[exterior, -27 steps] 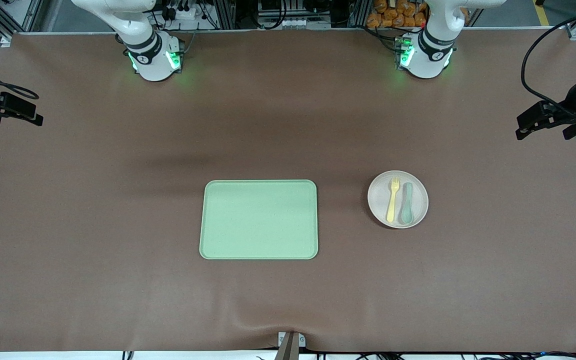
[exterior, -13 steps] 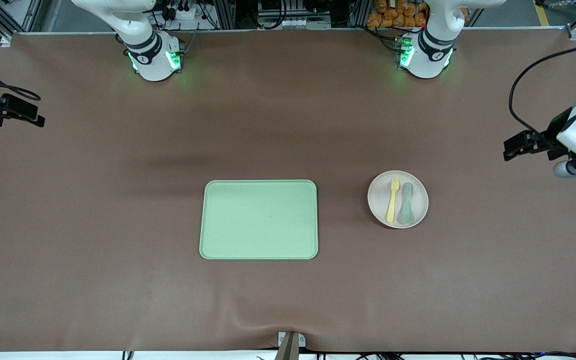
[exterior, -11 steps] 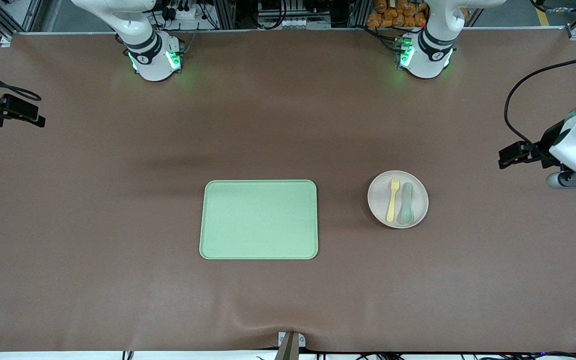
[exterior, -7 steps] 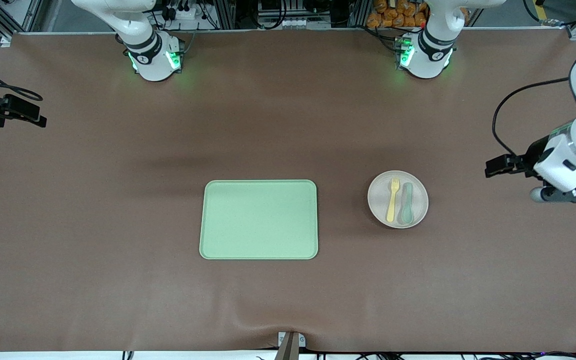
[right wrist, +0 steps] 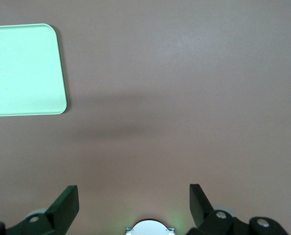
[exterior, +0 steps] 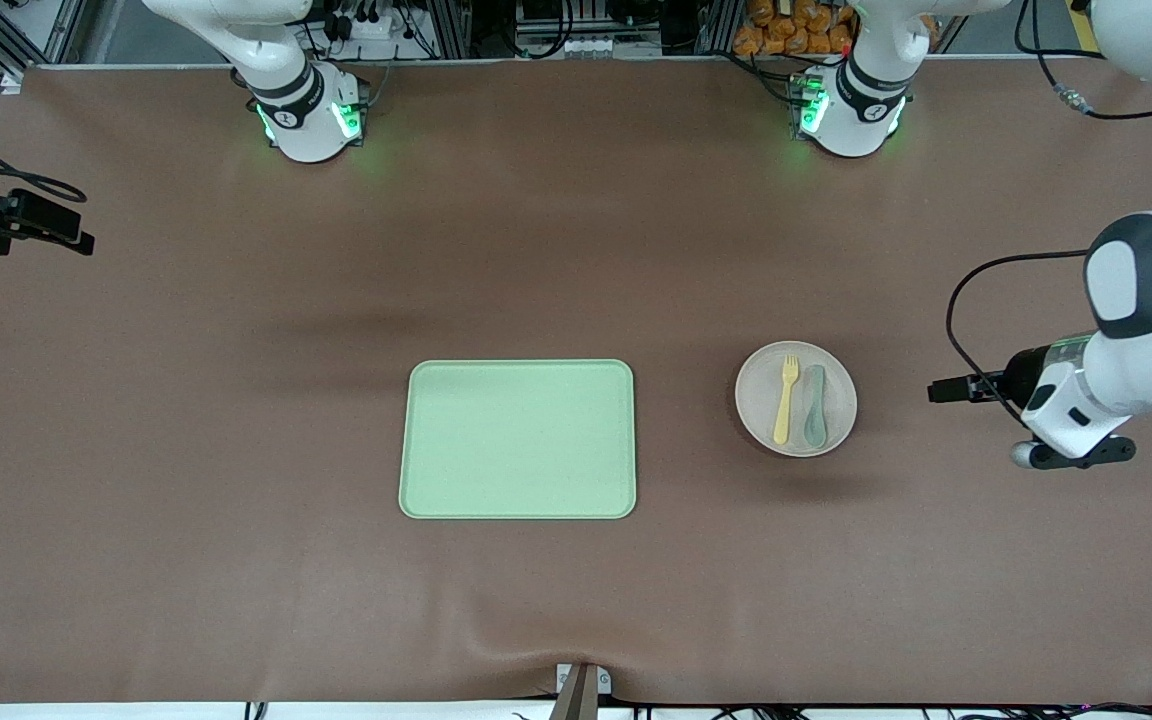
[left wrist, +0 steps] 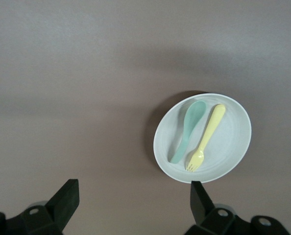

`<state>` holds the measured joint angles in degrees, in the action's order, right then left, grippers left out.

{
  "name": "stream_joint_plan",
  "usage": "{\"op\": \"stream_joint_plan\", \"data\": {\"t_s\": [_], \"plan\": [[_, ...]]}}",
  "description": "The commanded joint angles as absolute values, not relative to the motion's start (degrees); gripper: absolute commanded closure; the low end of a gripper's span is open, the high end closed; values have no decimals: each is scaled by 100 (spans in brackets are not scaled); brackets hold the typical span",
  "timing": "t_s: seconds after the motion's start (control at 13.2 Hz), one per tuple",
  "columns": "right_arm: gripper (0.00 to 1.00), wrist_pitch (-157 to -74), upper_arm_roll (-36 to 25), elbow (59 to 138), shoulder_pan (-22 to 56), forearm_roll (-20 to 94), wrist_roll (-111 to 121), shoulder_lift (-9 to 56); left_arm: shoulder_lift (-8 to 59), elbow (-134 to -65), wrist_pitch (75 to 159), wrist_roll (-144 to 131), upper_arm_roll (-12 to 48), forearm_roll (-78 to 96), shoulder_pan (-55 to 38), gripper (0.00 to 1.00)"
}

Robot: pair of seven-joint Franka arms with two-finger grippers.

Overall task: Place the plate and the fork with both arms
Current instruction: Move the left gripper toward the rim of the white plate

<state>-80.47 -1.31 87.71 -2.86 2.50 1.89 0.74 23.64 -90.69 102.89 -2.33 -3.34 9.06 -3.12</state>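
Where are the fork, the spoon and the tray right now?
fork (exterior: 785, 399), front view, middle of its yellow handle.
spoon (exterior: 814, 406), front view, middle of its teal handle.
tray (exterior: 517, 440), front view, bare centre of its green floor.

Light-green tray (exterior: 517, 439) mid-table, teal spoon (exterior: 814, 406), brown table cover (exterior: 236, 560)

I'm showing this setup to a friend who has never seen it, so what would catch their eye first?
Probably the rectangular light-green tray in the middle of the brown table. Next, the round pale pinkish-beige plate beside it toward the left arm's end, with a small yellow plastic fork and a teal-green spoon lying side by side on it. The left claw hangs open over bare table near the plate; the right claw waits open at its end.
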Motion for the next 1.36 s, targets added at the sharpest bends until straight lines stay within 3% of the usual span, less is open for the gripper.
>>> {"op": "stream_joint_plan", "data": {"t_s": [0.0,0.3,0.83,1.29], "plan": [[0,-8051,-141,8780,-237,185,97,53,2443,-9481,10974,-133,-316,1002,-343,0],[0,-8042,-141,8771,-237,185,97,53,2470,-10395,12302,-79,-62,1011,-326,0],[0,-8042,-141,8771,-237,185,97,53,2848,-10687,12629,624,9,1011,-351,1],[0,-8051,-141,8771,-237,185,97,53,3023,-10907,13069,1000,211,1203,-299,30]]}}
